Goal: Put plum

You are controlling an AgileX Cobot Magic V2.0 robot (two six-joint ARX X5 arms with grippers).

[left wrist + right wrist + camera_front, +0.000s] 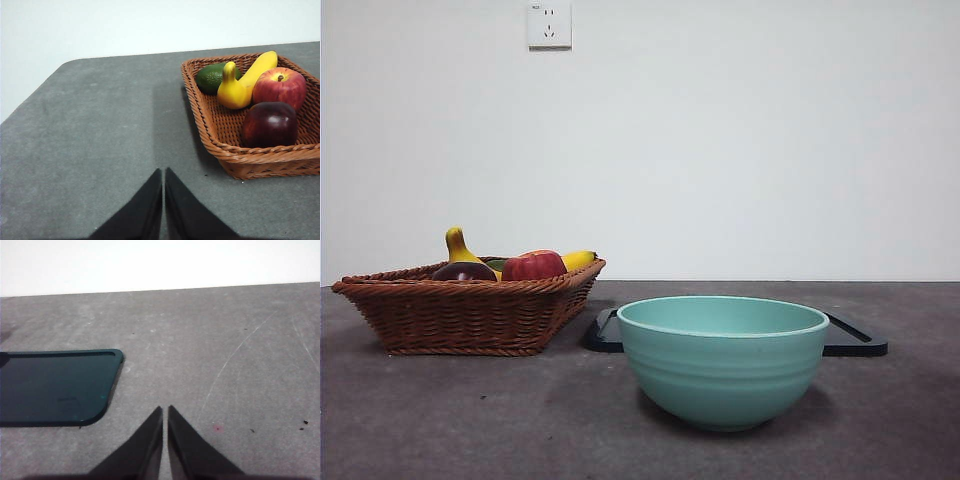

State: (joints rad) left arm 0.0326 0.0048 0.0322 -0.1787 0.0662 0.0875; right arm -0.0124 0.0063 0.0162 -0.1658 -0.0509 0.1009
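Low at the left of the front view, a wicker basket [460, 315] holds the plum [463, 271], dark and glossy, tucked behind the near rim beside a red apple [533, 265], a yellow banana [578, 260] and a green avocado [211, 77]. Right of centre stands a teal bowl [722, 360], with a dark flat tray [855, 340] behind it. Neither arm shows in the front view. The left gripper [163, 172] hangs over bare table, jaws pressed together, empty; the right gripper [165, 410] likewise, closed on nothing, near the tray's corner.
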